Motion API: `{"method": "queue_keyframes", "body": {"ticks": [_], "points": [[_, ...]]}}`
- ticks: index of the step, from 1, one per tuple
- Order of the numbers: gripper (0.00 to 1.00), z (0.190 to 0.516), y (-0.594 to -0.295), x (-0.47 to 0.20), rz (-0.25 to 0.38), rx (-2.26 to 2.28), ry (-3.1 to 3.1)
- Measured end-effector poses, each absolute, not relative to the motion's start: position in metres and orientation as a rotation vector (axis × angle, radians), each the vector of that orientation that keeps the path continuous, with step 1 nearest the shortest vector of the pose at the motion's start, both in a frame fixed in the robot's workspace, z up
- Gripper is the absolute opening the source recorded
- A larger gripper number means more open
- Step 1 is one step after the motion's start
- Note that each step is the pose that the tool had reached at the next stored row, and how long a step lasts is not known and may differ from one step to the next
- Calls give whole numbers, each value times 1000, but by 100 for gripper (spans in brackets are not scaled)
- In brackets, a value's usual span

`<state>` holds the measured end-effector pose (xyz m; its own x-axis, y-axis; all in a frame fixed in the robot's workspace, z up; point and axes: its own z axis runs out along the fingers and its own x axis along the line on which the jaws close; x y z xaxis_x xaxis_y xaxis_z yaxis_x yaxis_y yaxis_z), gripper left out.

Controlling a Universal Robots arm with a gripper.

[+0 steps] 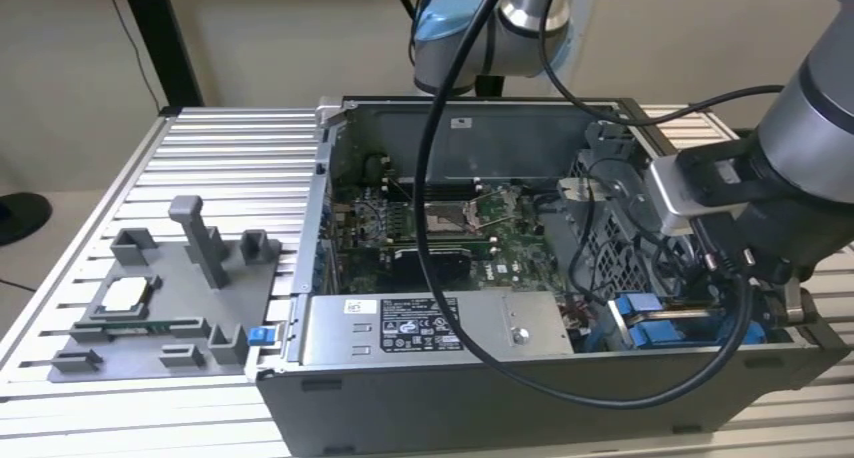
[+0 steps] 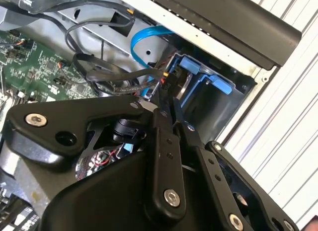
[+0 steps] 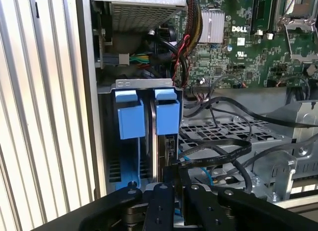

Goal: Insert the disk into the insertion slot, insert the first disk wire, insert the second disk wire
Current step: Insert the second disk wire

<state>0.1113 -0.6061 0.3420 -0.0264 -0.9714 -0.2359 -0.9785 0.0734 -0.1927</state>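
Note:
The disk (image 3: 166,122) stands edge-on in the insertion slot (image 3: 130,84), its blue carrier end beside another blue-ended tray (image 3: 130,115). In the exterior view the blue carrier ends (image 1: 643,316) show in the case's near corner, at the exterior view's right. My gripper (image 3: 174,180) hangs right at the disk's rear edge. Its black fingers (image 2: 165,136) are pressed together on the connector of a black disk wire (image 3: 218,152). In the second wrist view the gripper (image 2: 167,103) points this connector (image 2: 162,85) at the blue carrier (image 2: 204,75).
The open computer case (image 1: 441,378) lies on a ribbed aluminium table (image 1: 227,148). Motherboard (image 1: 441,228), power supply (image 1: 427,328) and loose black cables (image 3: 233,112) crowd around the cage. A light blue cable (image 2: 141,39) loops nearby. A grey fixture (image 1: 160,298) sits at the exterior view's left.

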Motion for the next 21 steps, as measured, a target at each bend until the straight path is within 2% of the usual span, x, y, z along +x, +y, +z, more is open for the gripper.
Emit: {"method": "queue_keyframes", "body": {"ticks": [21], "points": [[0,337,-604,108,14,-1943,2043]]}}
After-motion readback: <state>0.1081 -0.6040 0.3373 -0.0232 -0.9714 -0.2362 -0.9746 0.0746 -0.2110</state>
